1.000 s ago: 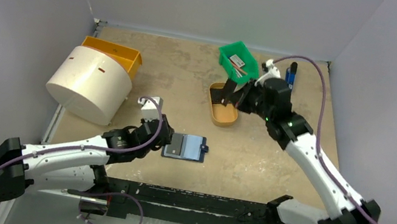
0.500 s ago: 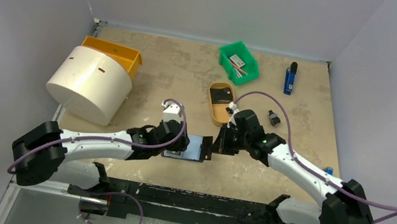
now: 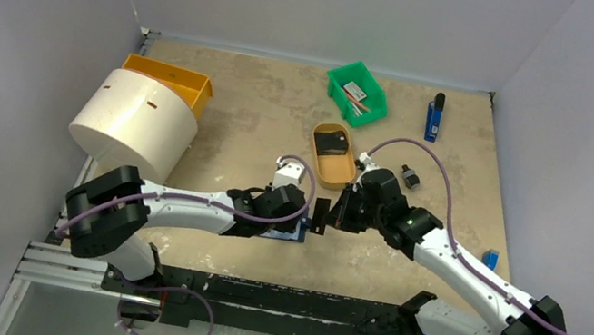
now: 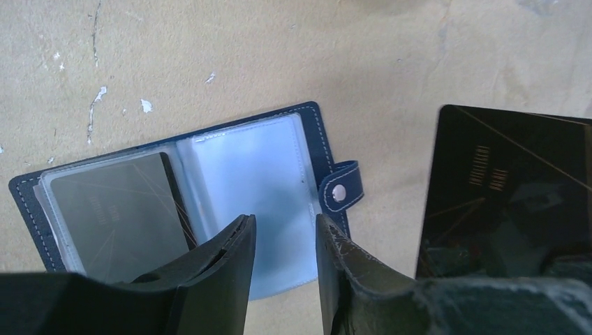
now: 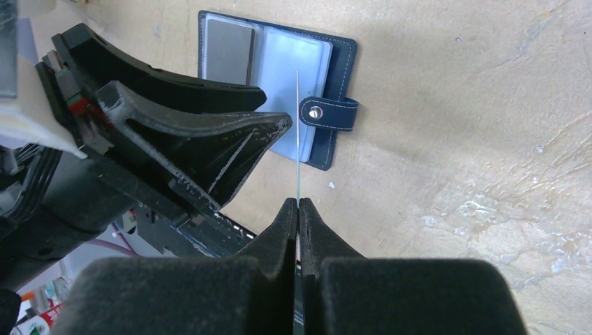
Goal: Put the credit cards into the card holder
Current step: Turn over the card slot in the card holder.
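- The card holder (image 4: 230,174) is laid open near the middle of the table (image 3: 239,111), with a black card (image 4: 115,209) seen in its left pocket.
- The left gripper (image 4: 285,227) is held above it, fingers parted and empty.
- A black credit card (image 4: 502,188) is pinched upright by the right gripper (image 5: 299,206), just right of the holder.

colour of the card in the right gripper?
Black card with thin gold lines; shows best in left wrist view.

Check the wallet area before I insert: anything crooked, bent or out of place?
Nothing stands out. The navy-blue folding card holder lies open and flat on the table, a black card sits squarely in its left sleeve, and the right fingers pinch the glossy black card, which looks straight and unbent.
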Robot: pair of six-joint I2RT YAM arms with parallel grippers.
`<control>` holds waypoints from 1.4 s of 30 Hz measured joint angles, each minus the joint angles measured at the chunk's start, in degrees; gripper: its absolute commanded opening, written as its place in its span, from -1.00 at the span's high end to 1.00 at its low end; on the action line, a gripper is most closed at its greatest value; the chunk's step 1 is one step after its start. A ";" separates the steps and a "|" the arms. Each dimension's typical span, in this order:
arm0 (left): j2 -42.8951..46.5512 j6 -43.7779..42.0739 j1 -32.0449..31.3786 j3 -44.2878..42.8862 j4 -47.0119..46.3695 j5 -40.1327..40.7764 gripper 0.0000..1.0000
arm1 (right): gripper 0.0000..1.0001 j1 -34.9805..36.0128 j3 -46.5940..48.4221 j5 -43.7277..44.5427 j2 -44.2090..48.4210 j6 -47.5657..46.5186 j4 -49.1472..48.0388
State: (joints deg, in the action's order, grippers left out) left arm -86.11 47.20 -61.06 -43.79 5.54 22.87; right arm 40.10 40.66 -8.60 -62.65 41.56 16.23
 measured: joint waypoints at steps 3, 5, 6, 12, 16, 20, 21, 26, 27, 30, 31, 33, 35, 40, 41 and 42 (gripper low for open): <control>-1.49 -0.22 -0.09 -0.52 1.16 0.55 0.27 | 1.00 0.00 -0.57 0.07 0.74 0.02 0.28; -2.38 -0.33 -0.09 -0.92 1.86 0.96 0.27 | 1.00 0.00 -0.81 0.00 0.90 0.02 0.28; -2.89 -0.33 -0.09 -1.14 2.12 1.11 0.27 | 1.00 0.00 -0.83 -0.04 0.90 0.00 0.28; -5.75 -0.35 -0.09 -2.62 2.95 1.81 0.46 | 1.00 0.00 -0.83 -0.11 0.79 -0.55 0.17; -6.36 -0.28 -0.09 -3.04 3.48 2.97 0.67 | 1.00 0.00 -0.83 -0.70 0.59 -0.92 -0.22; -7.15 0.02 -0.09 -3.67 4.20 4.35 0.82 | 1.00 0.00 -0.85 -2.95 -0.59 -1.79 -1.05; -7.23 0.15 -0.09 -3.67 4.31 4.61 0.86 | 1.00 0.02 -0.85 -3.61 -0.96 -2.10 -1.38; -7.34 0.33 -0.11 -3.67 4.66 5.57 1.00 | 1.00 0.13 -0.85 -7.32 -3.21 -3.52 -2.43; -7.34 0.37 -0.11 -3.67 4.68 5.73 1.00 | 1.00 0.28 -0.85 -7.76 -3.65 -3.78 -2.49; -7.34 0.68 -0.11 -3.67 4.70 6.05 1.00 | 1.00 0.74 -0.85 -9.31 -4.61 -4.55 -2.60; -7.34 0.76 -0.13 -3.63 4.68 6.14 1.00 | 1.00 0.90 -0.85 -9.97 -5.18 -4.79 -2.60; -7.34 0.83 -0.15 -3.56 4.63 6.32 1.00 | 1.00 1.20 -0.85 -11.32 -6.84 -5.20 -2.60; -7.34 1.20 -0.15 -3.54 4.63 6.38 1.00 | 1.00 1.38 -0.85 -12.31 -8.76 -5.18 -2.60; -7.26 1.75 -0.15 -2.91 3.87 6.78 1.00 | 1.00 1.51 -0.85 -14.14 -12.68 -4.02 -2.62; -7.17 1.79 -0.17 -2.67 3.58 6.84 1.00 | 1.00 1.51 -0.87 -14.56 -13.07 -3.63 -2.80; -7.02 1.86 -0.20 -2.38 3.21 6.95 1.00 | 1.00 1.51 -0.92 -14.97 -13.49 -3.19 -3.08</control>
State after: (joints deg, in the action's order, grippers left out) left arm -93.12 49.06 -61.25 -46.17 8.75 29.82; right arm 41.60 39.75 -23.57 -76.14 38.37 13.15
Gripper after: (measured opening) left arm 0.006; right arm 0.005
